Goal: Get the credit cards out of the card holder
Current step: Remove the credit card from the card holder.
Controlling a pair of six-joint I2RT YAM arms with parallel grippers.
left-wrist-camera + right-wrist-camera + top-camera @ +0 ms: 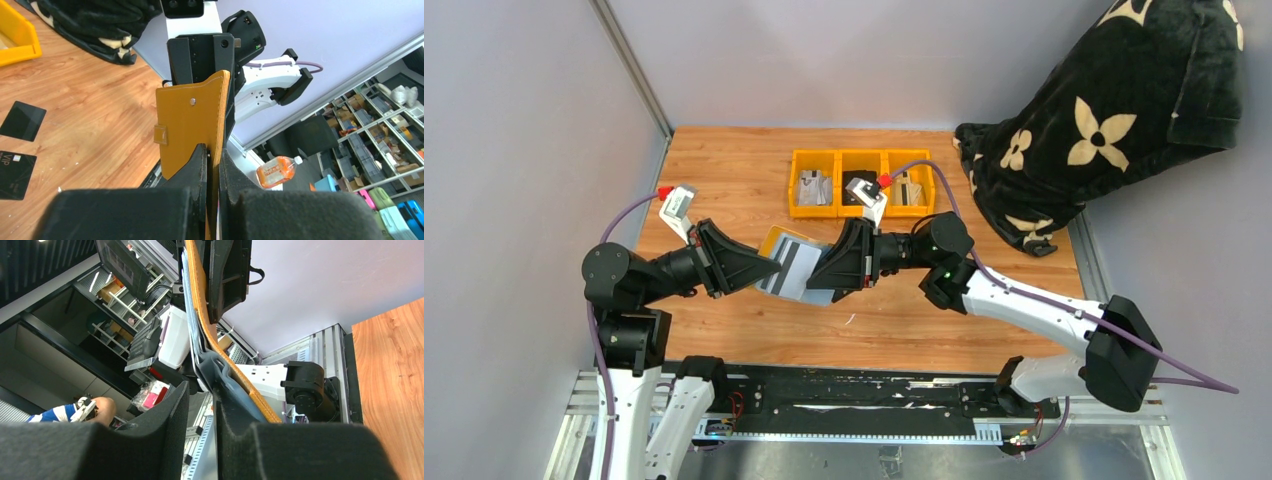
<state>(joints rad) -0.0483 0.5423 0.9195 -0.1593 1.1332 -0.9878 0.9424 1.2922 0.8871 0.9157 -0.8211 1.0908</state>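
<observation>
Card holder (796,262) is up in the air over the desk (724,160), spread open btwn the tips of the two arms. In top view its grey-blue lining faces up w/ a dark band across it; can't tell what the band is. L jaws are clamped tight on one leaf: left wrist view shows the mustard leather w/ its snap stud standing upright out of the fingers (195,170). R jaws are narrow. In right wrist view the holder's other edge runs in btwn them, w/ a sliver of gap beside one finger (175,405); can't tell if they truly pinch it. Two of the credit cards (22,120) lie flat on the desk outside the holder, near each other but apart. The nearer one (16,174) reads "VIP" w/ a small white mark. Three yellow bins (814,212) sit farther back, and a black flower-print blanket (1114,120) is at the far R corner.
</observation>
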